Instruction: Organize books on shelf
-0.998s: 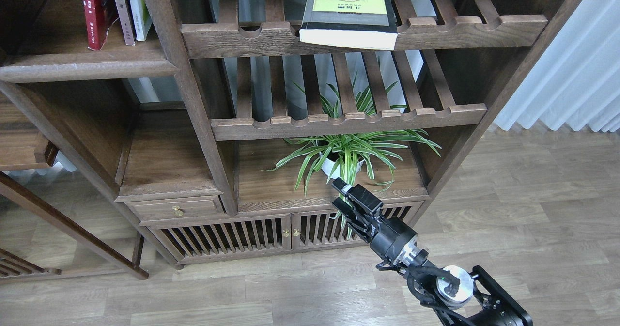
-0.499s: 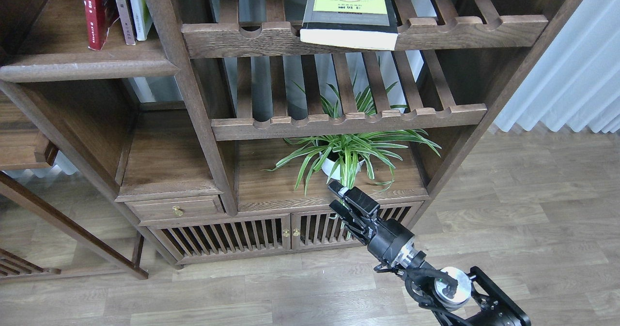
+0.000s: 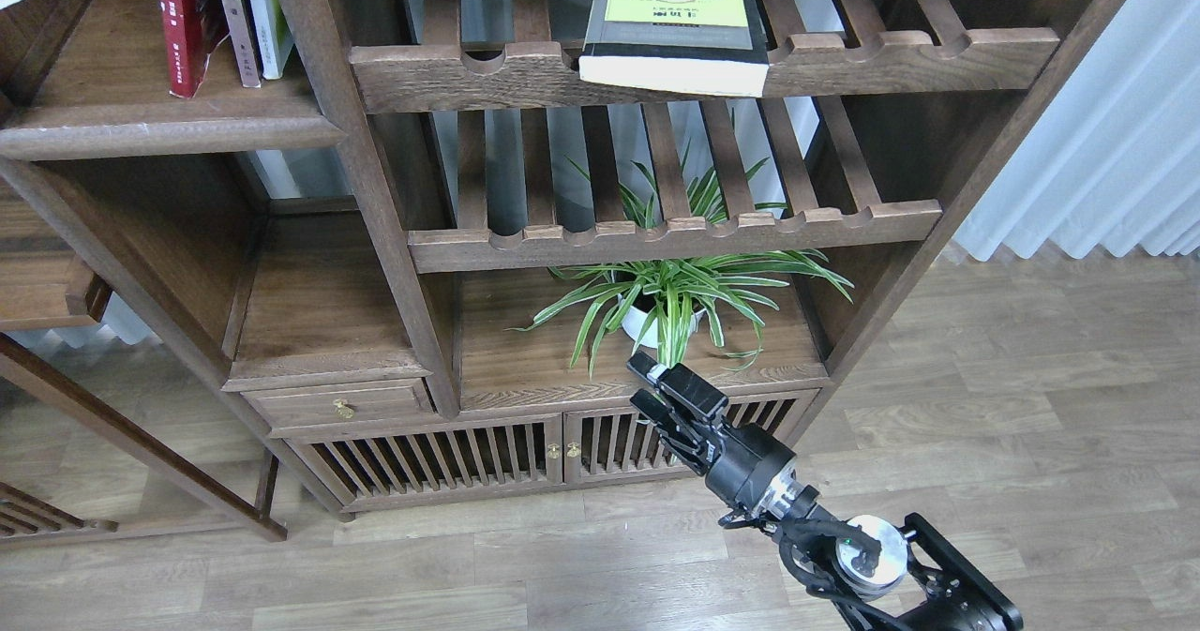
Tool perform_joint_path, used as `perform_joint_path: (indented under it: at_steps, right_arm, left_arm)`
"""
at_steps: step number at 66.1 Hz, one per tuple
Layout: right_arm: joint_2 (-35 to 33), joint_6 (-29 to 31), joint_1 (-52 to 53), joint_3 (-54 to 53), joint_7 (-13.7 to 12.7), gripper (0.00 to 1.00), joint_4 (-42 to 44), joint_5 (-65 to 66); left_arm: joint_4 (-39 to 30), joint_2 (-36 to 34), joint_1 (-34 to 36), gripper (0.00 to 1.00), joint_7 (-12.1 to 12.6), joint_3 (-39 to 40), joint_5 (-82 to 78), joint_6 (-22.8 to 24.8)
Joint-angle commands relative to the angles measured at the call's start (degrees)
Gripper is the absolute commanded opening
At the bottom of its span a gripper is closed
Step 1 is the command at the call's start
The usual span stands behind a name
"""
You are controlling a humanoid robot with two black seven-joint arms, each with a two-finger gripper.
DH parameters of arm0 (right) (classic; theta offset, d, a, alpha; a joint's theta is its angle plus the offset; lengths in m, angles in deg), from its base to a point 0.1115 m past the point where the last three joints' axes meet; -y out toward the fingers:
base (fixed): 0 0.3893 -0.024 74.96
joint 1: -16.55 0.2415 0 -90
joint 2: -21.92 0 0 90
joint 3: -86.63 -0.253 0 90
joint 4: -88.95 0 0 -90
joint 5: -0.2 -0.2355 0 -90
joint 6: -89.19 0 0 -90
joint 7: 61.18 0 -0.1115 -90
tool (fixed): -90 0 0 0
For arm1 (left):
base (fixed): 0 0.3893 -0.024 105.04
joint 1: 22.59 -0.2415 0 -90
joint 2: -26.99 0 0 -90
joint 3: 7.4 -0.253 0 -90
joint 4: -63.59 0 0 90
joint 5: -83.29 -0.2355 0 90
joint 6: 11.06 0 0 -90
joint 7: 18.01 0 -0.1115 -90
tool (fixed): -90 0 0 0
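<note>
From the head view there is only one arm to watch: the right gripper hangs low in front of the bookcase, before the slatted cabinet doors and just under the leaves of the spider plant. Its two fingers show as separate dark bars with a wide gap between them, wide open, with nothing held. The left arm is out of sight.

The thick black book lies flat on the upper slatted rack, cover up with its yellow-green panel showing, its pale page block overhanging the rack's notched front rail. Its long axis runs front to back, into the case. It sits well above the gripper and a touch to the right, with the lower slatted rack between them.

The shelf, a solid board with a rounded front edge, is at the top left corner of the bookcase, well apart from the gripper. On it the red book stands beside two thin books. I cannot make out the pale lavender-white paperback with any certainty.

My reading is that the black book is left to move, and the right arm is the only one placed to fetch it: it must rise past the lower rack, meet the overhanging edge, then carry leftward.
</note>
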Motion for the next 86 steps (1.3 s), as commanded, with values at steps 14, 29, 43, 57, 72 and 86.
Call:
perform_joint_path:
  at_steps: [14,29,43,57,72,86]
  right_arm:
    - [0.0,0.2,0.0,1.0,0.0,0.81,-0.1,0.0]
    - [0.0,0.3,0.0,1.1,0.0,0.81,-0.2,0.0]
    - [0.0,0.4,0.1,1.1,0.0,0.81,-0.2,0.0]
    - [0.0,0.5,0.2,1.1,0.0,0.81,-0.4,-0.1]
    - [0.0,0.5,0.5,1.1,0.1,0.81,-0.4,-0.1]
    - [0.0,0.6,0.6,1.3,0.1,0.81,-0.5,-0.2]
  left_arm:
    - [0.1,0.8,0.4,0.08,0.2,0.0,-0.2,0.0]
    - [2.0,1.9,0.5,0.06,0.4,0.3,-1.3,0.0]
    - [3.8,2.7,0.7,0.07,0.6,1.2,-1.6,0.0]
    - [4.6,5.9,1.1,0.07,0.7,1.8,-2.5,0.0]
    - [6.2,8.4,1.2,0.07,0.0,2.3,-4.2,0.0]
    - [7.3,9.6,1.3,0.06,-3.1,4.4,-6.2,0.0]
